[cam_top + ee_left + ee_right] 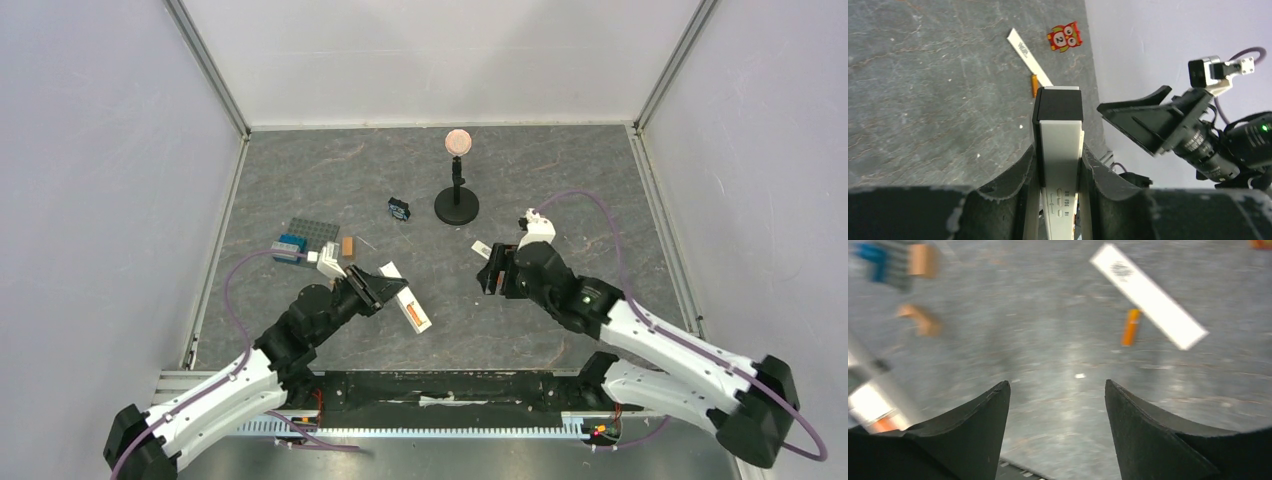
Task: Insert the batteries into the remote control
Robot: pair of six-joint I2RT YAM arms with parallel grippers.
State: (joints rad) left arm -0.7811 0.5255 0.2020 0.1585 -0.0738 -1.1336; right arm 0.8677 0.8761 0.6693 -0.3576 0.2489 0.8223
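My left gripper point(385, 288) point(1058, 152) is shut on the remote control point(408, 302) point(1060, 145), a slim white bar with a black end, held above the table and pointing toward the right arm. An orange patch shows at the remote's near end point(414, 319). One battery point(1131, 326) point(1034, 85), a small orange cylinder, lies on the grey table beside a flat white strip point(1148, 295) point(1028, 56) point(482, 247). My right gripper point(492, 272) point(1057, 382) is open and empty, just short of that battery and strip. In the top view the battery just shows.
A black stand with a copper disc point(457, 190) rises at the back centre. A grey plate with blue and orange blocks point(305, 240) and a tan arch piece point(923, 320) lie at left. A small owl tile point(1065, 37) point(399, 209) sits nearby. Grey walls enclose the table.
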